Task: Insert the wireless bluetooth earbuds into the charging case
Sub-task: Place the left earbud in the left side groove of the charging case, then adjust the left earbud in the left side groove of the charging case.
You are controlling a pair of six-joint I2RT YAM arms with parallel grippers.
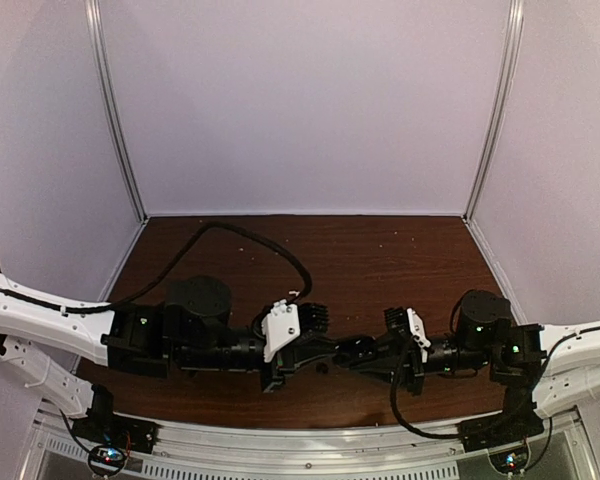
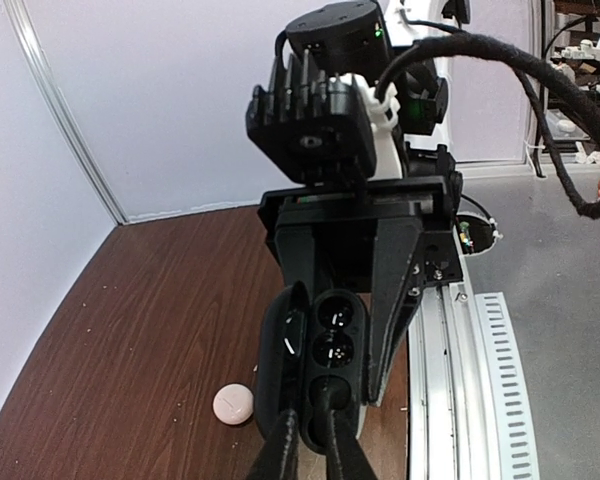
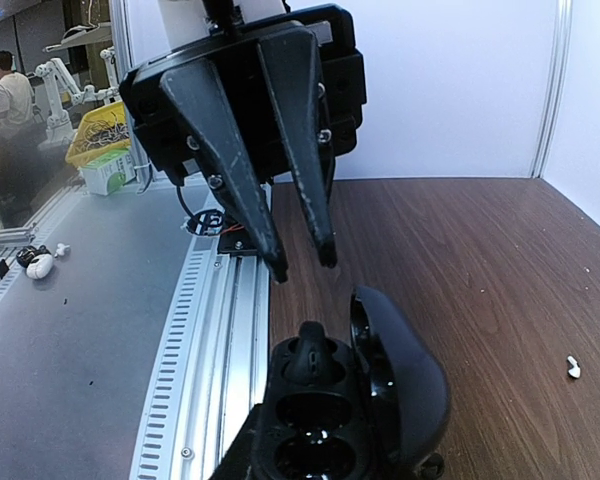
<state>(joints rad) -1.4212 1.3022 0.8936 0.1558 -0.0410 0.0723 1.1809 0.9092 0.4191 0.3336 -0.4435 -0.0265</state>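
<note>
Holding glossy black open charging case [image 3: 400,390]: right gripper [image 1: 365,353], clamped on it. One tiny black earbud [image 3: 305,355] sits inside; next well [image 3: 305,410] looks empty. Left gripper [image 3: 302,265] slightly spread, empty. Tiny white earbud [image 3: 573,368] lies loose.

A robotics lab: panelled booth walls [image 1: 300,100], another robot arm [image 3: 58,80] beyond.

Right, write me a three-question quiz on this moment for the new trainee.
1. True or false: the charging case is shut.
2. Which gripper clamps the case? A) left B) right C) neither
3. Fill in: a white earbud lies loose on the ____.
Key: 1 false, it stands open. 2 B, the right gripper. 3 table.
</note>
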